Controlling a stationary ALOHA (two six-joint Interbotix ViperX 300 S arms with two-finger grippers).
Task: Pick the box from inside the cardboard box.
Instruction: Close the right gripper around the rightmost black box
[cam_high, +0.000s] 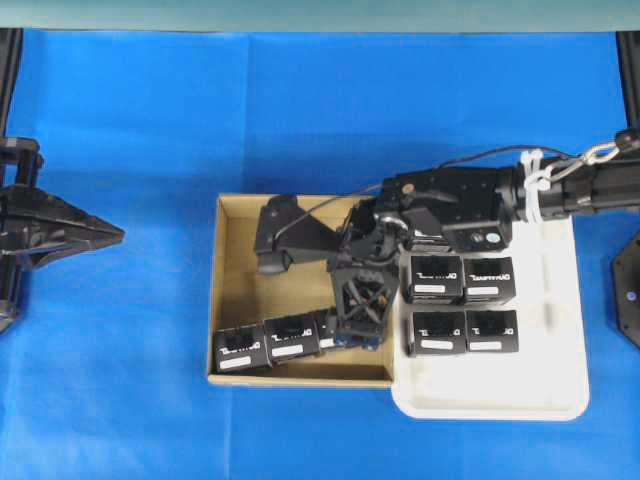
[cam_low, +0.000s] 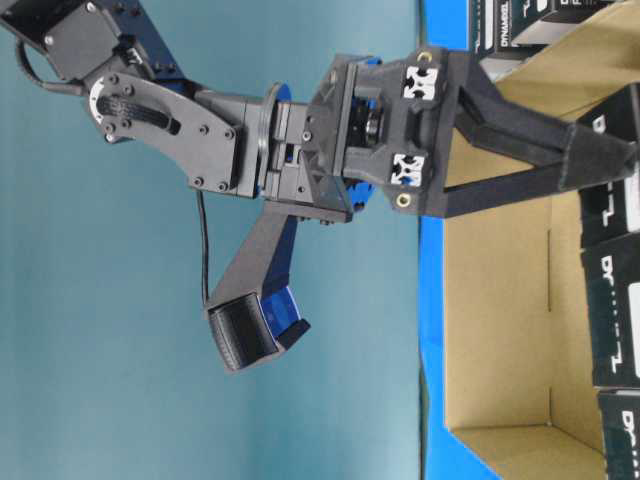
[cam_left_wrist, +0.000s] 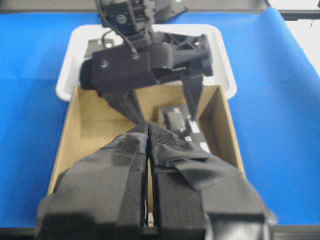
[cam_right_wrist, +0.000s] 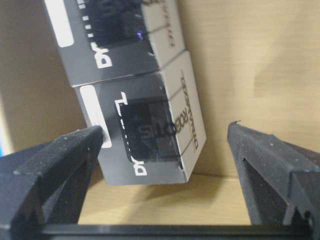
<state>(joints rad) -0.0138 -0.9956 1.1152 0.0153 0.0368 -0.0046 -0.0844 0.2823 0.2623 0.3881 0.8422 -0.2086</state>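
R jaws wide open over box (cam_right_wrist: 142, 132) in cardboard box (cam_high: 240, 290), L jaws closed, at least 5 boxes in white tray (cam_high: 560, 390) beside.

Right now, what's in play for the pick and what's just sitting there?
In play:
- black boxes in the cardboard box
- right pincer, open over that row

Lying about:
- white tray with at least five black boxes
- left pincer, shut, parked at the side
- blue cloth

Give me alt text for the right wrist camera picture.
The right hand, open, straddles a small black box with white lettering on the floor of the cardboard box. One finger is at the box's label edge, the other stands clear. A second black box lies just beyond.
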